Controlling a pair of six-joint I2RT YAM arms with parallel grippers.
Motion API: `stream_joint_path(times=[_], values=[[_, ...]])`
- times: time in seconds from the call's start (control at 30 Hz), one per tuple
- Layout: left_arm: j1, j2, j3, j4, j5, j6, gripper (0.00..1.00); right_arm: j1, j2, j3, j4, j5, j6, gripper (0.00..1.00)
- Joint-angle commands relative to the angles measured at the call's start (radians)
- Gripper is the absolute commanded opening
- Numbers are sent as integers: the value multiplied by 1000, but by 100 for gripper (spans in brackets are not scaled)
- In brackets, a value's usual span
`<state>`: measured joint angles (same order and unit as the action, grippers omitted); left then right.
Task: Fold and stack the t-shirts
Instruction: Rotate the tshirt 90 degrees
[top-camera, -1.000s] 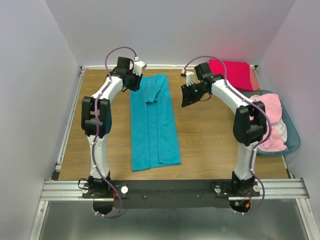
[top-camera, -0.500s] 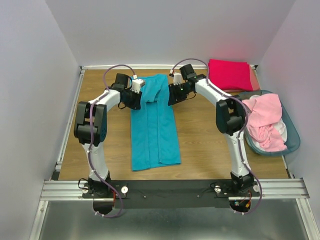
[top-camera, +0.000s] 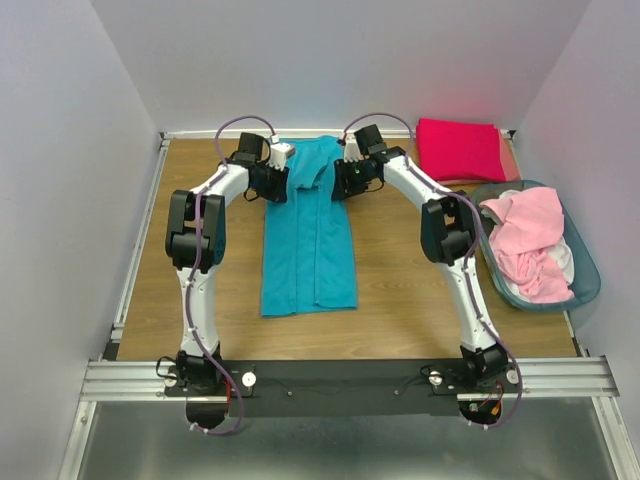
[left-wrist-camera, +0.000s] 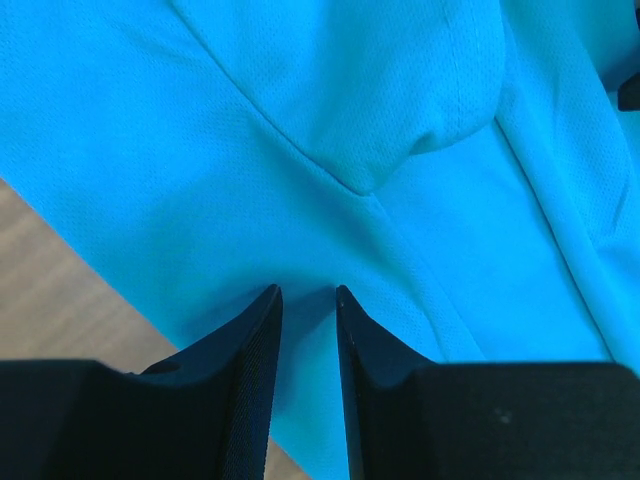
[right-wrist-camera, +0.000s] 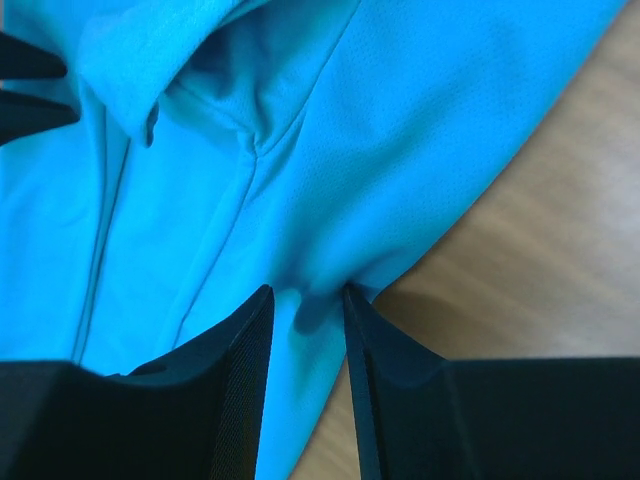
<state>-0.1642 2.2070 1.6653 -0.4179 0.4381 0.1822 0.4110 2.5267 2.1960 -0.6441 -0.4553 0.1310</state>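
Observation:
A teal t-shirt (top-camera: 310, 250), folded into a long strip, lies on the wooden table (top-camera: 400, 270) between the arms. My left gripper (top-camera: 274, 182) is at its far left edge and is closed to a narrow gap on the cloth (left-wrist-camera: 307, 290). My right gripper (top-camera: 340, 180) is at its far right edge and presses on puckered cloth (right-wrist-camera: 307, 290) with its fingers still apart. The shirt also fills the left wrist view (left-wrist-camera: 330, 120) and the right wrist view (right-wrist-camera: 300, 150). A folded crimson-pink t-shirt (top-camera: 460, 148) lies at the far right corner.
A blue-tinted plastic basket (top-camera: 590, 280) at the right edge holds a heap of light pink shirts (top-camera: 530, 240). White walls close the table at the back and both sides. Bare wood (top-camera: 190, 300) lies left of the teal shirt.
Both grippers came down onto the far end of the teal shirt from either side. The shirt's near edge has shifted a little toward the back.

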Motion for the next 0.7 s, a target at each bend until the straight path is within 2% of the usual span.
stream_joint_path(times=[0.0,0.17,0.3,0.43,0.53,0.57,0.6,0.63,0.67], values=[[8,80,107,-73,-16,-7,37,-31,101,53,9,175,-5,42],[17,164,237,-116,-27,-6,37,-51,136,116,15,201,-46,42],[23,200,333,-151,-6,0,38,-51,104,169,24,254,-114,43],[23,90,353,-153,-1,13,42,-51,-10,174,29,287,-179,48],[26,-39,381,-177,-12,48,50,-51,-167,119,31,232,-197,63],[28,-82,376,-179,-10,59,82,-51,-208,76,31,216,-200,66],[35,-131,367,-170,2,94,86,-49,-247,50,31,181,-203,69],[40,-258,305,-148,16,103,95,-48,-294,25,29,166,-208,73],[48,-330,254,-62,27,106,98,-47,-377,-36,29,141,-218,95]])
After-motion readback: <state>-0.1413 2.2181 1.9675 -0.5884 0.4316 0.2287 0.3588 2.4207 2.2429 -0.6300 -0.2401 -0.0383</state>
